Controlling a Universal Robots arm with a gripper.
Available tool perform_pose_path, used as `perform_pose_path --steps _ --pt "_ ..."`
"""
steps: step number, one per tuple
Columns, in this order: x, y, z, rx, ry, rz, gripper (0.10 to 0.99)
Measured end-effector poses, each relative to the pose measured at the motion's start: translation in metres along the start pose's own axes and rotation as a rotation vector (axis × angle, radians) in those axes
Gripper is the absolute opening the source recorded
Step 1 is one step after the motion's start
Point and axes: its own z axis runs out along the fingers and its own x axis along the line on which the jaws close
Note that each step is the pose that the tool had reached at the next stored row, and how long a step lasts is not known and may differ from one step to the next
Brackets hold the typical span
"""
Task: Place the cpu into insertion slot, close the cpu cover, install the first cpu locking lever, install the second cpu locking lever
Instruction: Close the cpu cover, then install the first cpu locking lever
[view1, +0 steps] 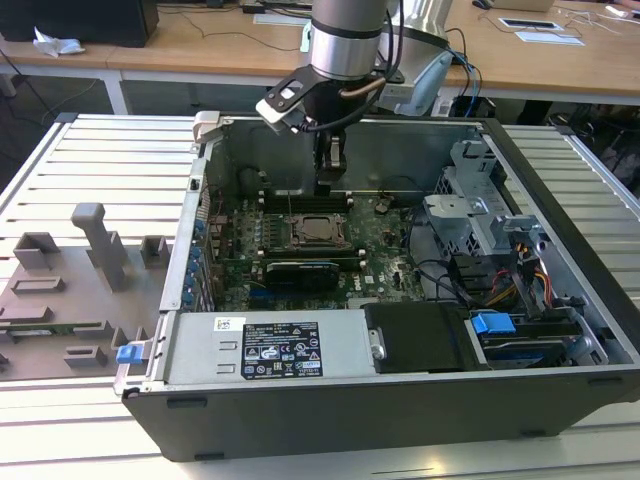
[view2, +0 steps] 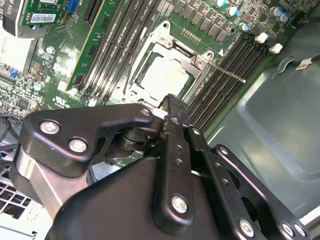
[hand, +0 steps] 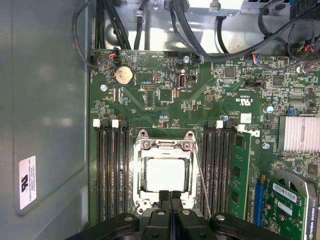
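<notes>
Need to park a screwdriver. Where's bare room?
Bare ribbed table at the exterior view's left of the case, past the grey fixture blocks; also a strip at its right. Inside the case is crowded: cables, drive bays, end effector near the cpu.

Count from here: one arm (view1: 345, 40), one gripper (hand: 170, 196), two fingers (hand: 163, 198). One open computer case (view1: 350, 420) and one motherboard (hand: 165, 105). One cpu (hand: 166, 174), with one cover (hand: 165, 146) framing it. Two thin levers (hand: 201, 180) in sight beside it. Two banks of memory slots (hand: 112, 175) (one on either side of the socket), looks like four slots per bank, hard to be sure. One memory stick (hand: 241, 170) fitted. One coin battery (hand: 123, 75), one finned heat sink (hand: 300, 134), one labelled power supply (view1: 265, 347).
</notes>
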Motion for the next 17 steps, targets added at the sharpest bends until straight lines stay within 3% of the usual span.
perform_pose_path --steps 8,10,15,17 --pt "0.0 0.0 -0.0005 0.0 -0.0007 -0.014 0.106" --pt "0.0 0.0 -0.0005 -0.002 -0.0042 -0.09 0.106" --pt "0.0 0.0 -0.0005 -0.004 -0.0094 -0.202 0.106" --pt "0.0 0.0 -0.0005 -0.007 -0.0142 -0.306 0.106"
